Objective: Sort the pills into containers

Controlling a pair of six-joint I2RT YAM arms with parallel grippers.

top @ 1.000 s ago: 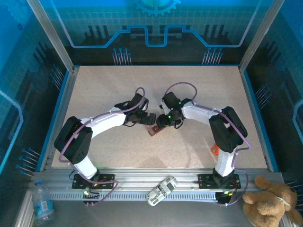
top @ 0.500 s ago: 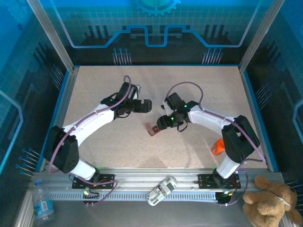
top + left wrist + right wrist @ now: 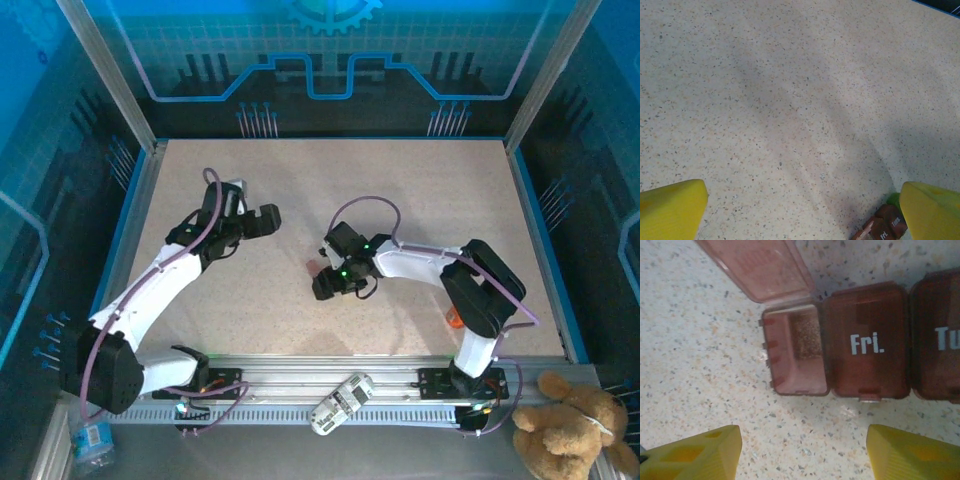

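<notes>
On the speckled table (image 3: 420,190), the left arm (image 3: 150,290) reaches toward the far left and the right arm (image 3: 420,262) bends in toward the middle. The left claw (image 3: 262,220) hangs wide open over bare tabletop, gripping nothing, well apart from the right one. The right claw (image 3: 322,285) hovers over the strip (image 3: 866,375), its fingers (image 3: 695,455) spread with nothing between them. The dark red strip lies flat mid-table beneath that claw. Its end cell (image 3: 795,352) is open, its lid (image 3: 760,270) flipped back. The "Fri." cell (image 3: 867,340) beside it is shut.
</notes>
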